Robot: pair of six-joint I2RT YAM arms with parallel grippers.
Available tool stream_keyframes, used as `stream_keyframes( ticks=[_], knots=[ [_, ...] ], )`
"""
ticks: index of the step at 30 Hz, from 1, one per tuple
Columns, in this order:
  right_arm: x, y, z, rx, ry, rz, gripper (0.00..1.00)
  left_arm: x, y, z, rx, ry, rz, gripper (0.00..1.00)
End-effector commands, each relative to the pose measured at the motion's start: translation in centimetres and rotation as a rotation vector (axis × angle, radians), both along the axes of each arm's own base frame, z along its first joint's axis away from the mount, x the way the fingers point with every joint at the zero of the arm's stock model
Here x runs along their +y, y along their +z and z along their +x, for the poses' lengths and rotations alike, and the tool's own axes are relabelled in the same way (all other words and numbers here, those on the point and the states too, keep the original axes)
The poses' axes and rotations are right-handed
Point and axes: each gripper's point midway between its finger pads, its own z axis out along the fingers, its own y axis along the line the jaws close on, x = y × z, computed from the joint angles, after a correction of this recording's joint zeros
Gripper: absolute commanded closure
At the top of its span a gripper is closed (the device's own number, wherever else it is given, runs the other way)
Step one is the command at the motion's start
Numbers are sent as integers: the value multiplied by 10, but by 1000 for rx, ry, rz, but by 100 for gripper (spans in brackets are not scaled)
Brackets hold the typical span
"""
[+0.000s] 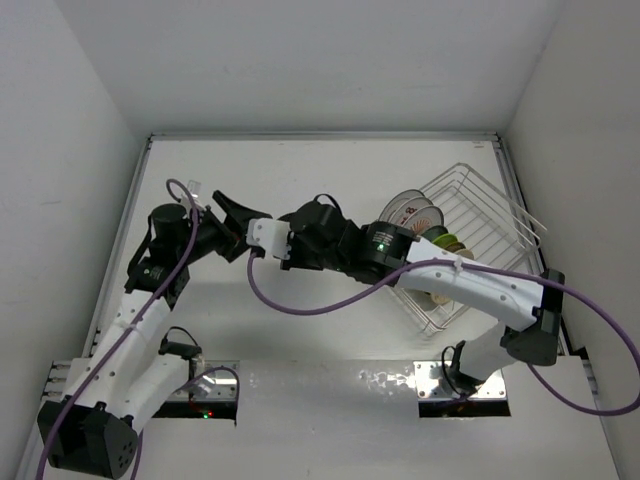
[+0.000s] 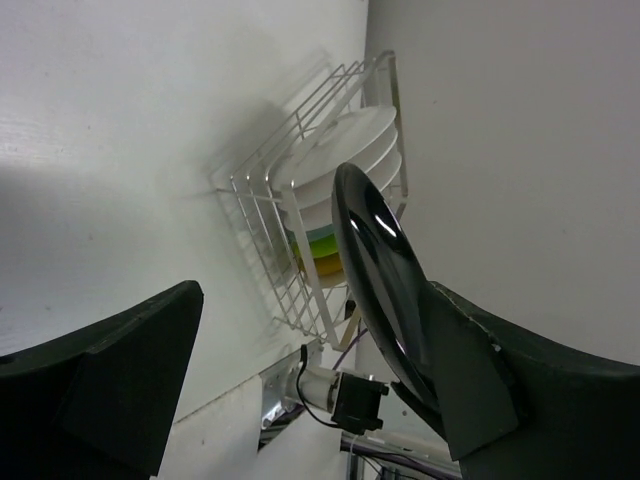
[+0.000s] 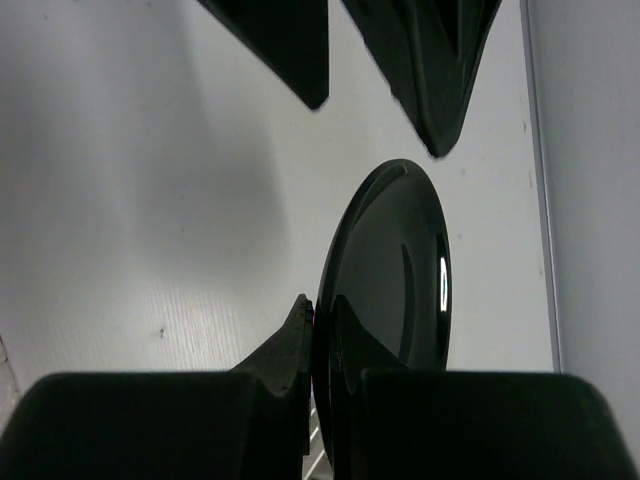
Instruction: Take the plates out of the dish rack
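My right gripper [image 3: 320, 322] is shut on the lower rim of a small dark glossy plate [image 3: 395, 270] and holds it upright above the table, left of the dish rack [image 1: 482, 182]. In the top view the plate [image 1: 236, 216] is where the two grippers meet. My left gripper [image 2: 318, 300] is open, and the plate [image 2: 385, 270] stands edge-on between its fingers [image 2: 110, 380], close against the right one. The wire rack [image 2: 262, 200] holds white plates [image 2: 350, 150] and a lime-green one [image 2: 325, 245]. An orange-patterned plate [image 1: 410, 210] stands at the rack's left end.
White walls close in the table on the left, back and right. The right arm [image 1: 470, 285] stretches across in front of the rack. Metal mounting plates [image 1: 465, 380] lie at the near edge. A motor [image 2: 340, 395] of the right arm shows below the rack.
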Motion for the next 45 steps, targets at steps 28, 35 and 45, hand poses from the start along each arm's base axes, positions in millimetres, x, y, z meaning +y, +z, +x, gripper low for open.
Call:
stream_keyframes(
  ticks=[28,35,45],
  knots=[
    [-88,35,45,-99,-796,533,1,79,-87,145,-110,516,337,100],
    [-166,46,16,-14,-955,743,1,63,-113,224,-161,456,369,100],
    [-253,14,-8,-64,-1224,799,1,56,-186,281,-15,410,434,61]
  ],
)
